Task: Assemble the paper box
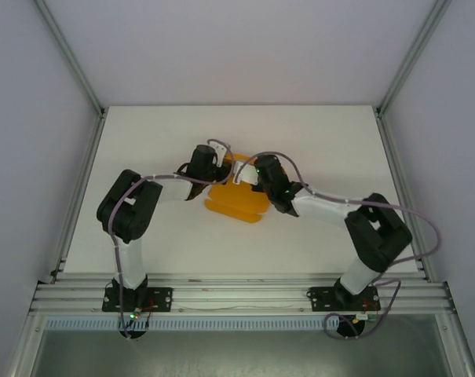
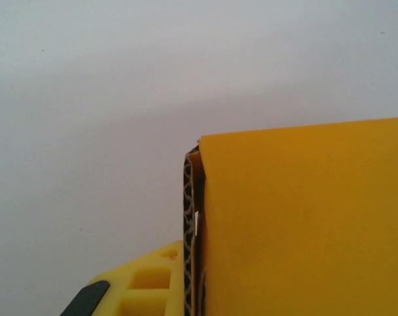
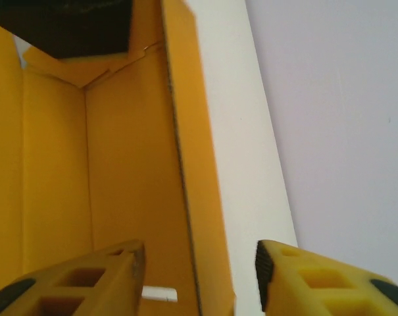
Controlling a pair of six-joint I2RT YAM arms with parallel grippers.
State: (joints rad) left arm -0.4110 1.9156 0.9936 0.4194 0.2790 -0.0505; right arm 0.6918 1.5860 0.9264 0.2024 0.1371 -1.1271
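Observation:
The paper box (image 1: 235,201) is bright orange card, partly folded, lying mid-table between both arms. In the left wrist view a doubled wall of the paper box (image 2: 304,224) stands on edge, its corrugated rim pressed against one yellow finger (image 2: 143,286); the other finger is hidden behind the card. My left gripper (image 1: 220,166) is shut on that wall at the box's far side. My right gripper (image 3: 199,276) is open and straddles an upright wall (image 3: 185,184), one finger (image 3: 87,283) inside the box and the other (image 3: 317,283) outside. It sits at the box's far side too.
The white table (image 1: 339,149) stretches out on every side of the box. Grey enclosure walls and aluminium rails (image 1: 402,157) border it left and right. Both arm bases stand on the near rail (image 1: 237,294).

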